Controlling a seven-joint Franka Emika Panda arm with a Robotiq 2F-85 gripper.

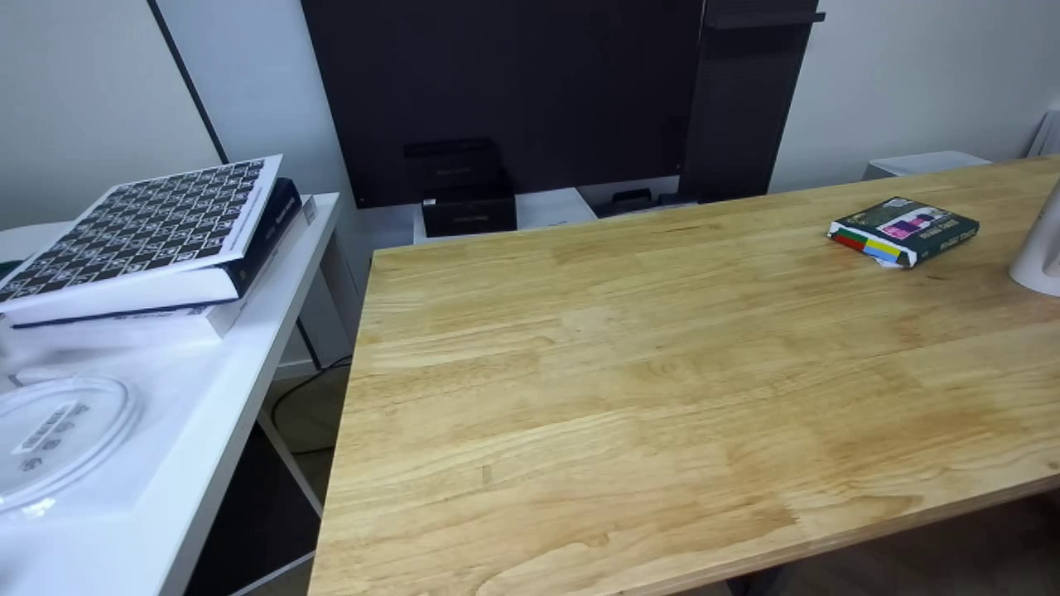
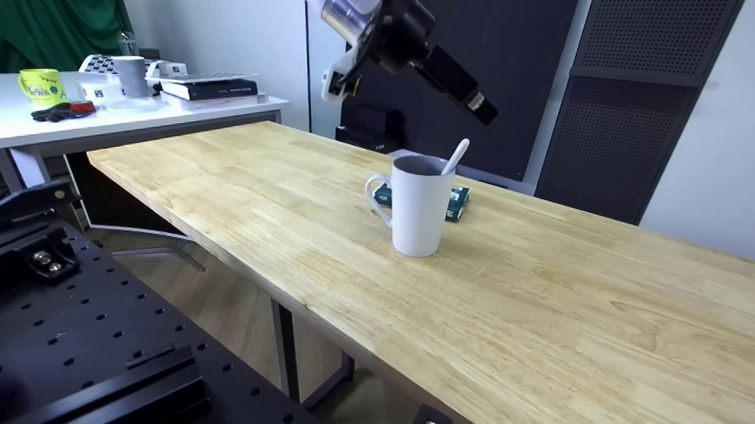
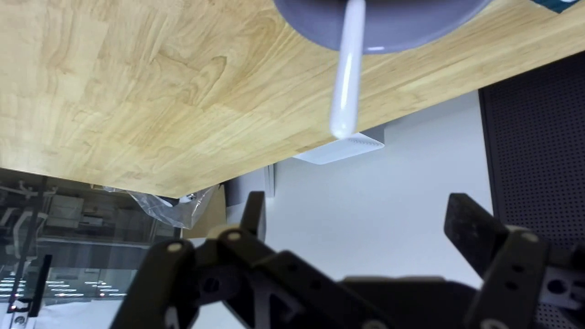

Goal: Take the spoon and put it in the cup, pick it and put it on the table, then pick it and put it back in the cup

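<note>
Wooden desk [image 2: 550, 300] below the pincer [image 3: 358, 214], whose jaws stand spread and empty. Lower than it is a white cup [image 2: 420, 213]; inside leans a pale spoon [image 2: 456, 156]. A low sweep might catch the protruding handle, flicking the spoon out or toppling the cup.

White cup [image 2: 420, 213] upright on table [image 2: 266, 185] w/ spoon [image 2: 456, 155] in, grn box [image 2: 458, 203] bhnd, jaws higher up.

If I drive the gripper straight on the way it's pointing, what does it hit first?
Probably the table, near its far edge in an exterior view; the gripper looks lined up to clear the spoon and cup. Depth is unclear, so it might just miss the edge.
</note>
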